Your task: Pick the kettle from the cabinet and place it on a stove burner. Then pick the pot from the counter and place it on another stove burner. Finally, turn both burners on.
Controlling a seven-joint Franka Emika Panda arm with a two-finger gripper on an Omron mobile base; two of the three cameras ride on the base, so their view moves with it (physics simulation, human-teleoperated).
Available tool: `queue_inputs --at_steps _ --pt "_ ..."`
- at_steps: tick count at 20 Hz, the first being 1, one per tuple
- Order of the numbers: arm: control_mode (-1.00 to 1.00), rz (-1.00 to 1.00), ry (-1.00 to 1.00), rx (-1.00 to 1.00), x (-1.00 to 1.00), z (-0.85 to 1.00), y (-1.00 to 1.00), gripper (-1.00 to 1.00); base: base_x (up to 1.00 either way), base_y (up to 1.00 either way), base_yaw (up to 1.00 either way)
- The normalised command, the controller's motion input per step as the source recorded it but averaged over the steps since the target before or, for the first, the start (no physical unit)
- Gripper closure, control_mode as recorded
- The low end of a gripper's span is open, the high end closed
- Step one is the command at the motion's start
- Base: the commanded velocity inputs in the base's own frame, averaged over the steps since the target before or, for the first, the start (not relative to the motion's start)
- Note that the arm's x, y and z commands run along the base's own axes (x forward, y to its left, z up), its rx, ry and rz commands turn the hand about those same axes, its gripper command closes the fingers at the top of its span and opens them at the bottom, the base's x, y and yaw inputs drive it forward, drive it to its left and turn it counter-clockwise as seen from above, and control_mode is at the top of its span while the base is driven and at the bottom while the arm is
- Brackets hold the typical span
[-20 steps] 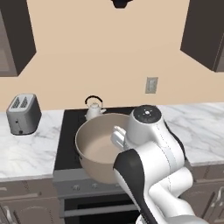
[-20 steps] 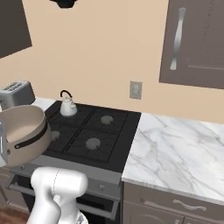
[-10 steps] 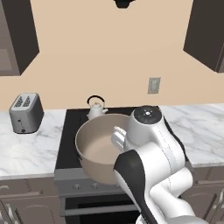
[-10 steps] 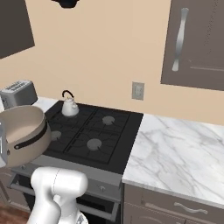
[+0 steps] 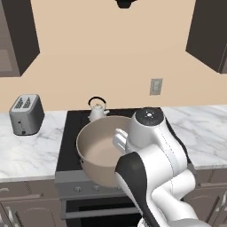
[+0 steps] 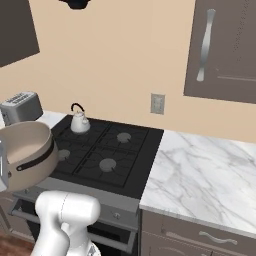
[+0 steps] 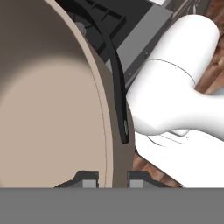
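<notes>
Hand view: our gripper has its fingers clamped on the rim of the pot, held tilted above the cooktop's front edge. Beyond, the kettle sits on a back burner.

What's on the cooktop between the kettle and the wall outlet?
Nothing stands there. In the right base view the kettle sits on the back left burner, and the stretch toward the outlet holds only the bare back right burner and its grate.
</notes>
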Motion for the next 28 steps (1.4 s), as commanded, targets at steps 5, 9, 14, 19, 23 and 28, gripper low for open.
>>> queue_inputs --at_steps 5,9,14,19,23,28 --pt "-1.0 0.0 0.0 0.0 0.0 0.0 0.0 1.0 0.0 0.0 0.0" --pt "-1.0 0.0 0.0 0.0 0.09 -0.02 0.04 1.0 0.0 0.0 0.0" --pt "-1.0 0.0 0.0 0.0 0.53 -0.02 0.01 1.0 0.0 0.0 0.0" --pt "-1.0 0.0 0.0 0.01 0.54 -0.04 0.0 1.0 0.0 0.0 0.0" --pt "-1.0 0.06 0.0 0.0 0.05 -0.09 0.01 1.0 0.0 0.0 0.0" --pt "-1.0 0.05 0.0 0.0 0.13 -0.08 0.07 1.0 0.0 0.0 0.0"
